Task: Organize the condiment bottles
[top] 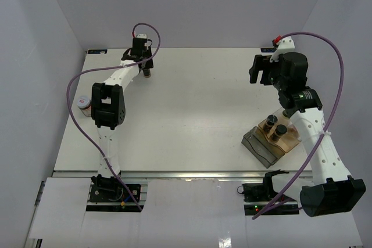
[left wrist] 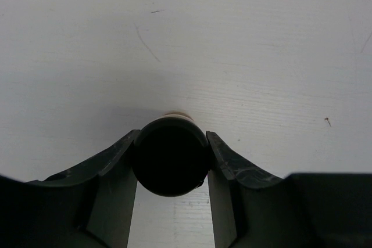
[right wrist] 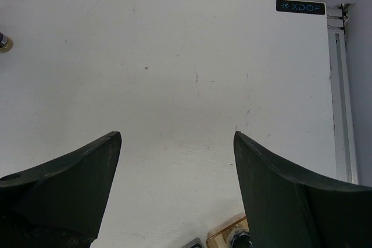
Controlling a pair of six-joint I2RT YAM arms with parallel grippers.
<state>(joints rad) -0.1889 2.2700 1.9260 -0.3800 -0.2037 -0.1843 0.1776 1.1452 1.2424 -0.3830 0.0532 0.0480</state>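
Note:
A dark brown condiment bottle (top: 148, 73) with a black cap (left wrist: 170, 156) stands at the far left of the table. My left gripper (top: 146, 67) (left wrist: 172, 134) is shut on it, one finger pressed against each side of the cap. Two more dark bottles (top: 271, 123) (top: 281, 130) stand upright in the grey tray (top: 260, 146) at the right. A pink-lidded jar (top: 85, 104) sits by the table's left edge. My right gripper (top: 261, 72) (right wrist: 176, 136) hangs open over bare table behind the tray, holding nothing.
The left arm's elbow (top: 108, 104) hangs close to the pink-lidded jar. The right arm's forearm (top: 311, 129) passes beside the tray. White walls close the table on the left, back and right. The right wrist view catches the tray's corner (right wrist: 195, 243) at its bottom edge.

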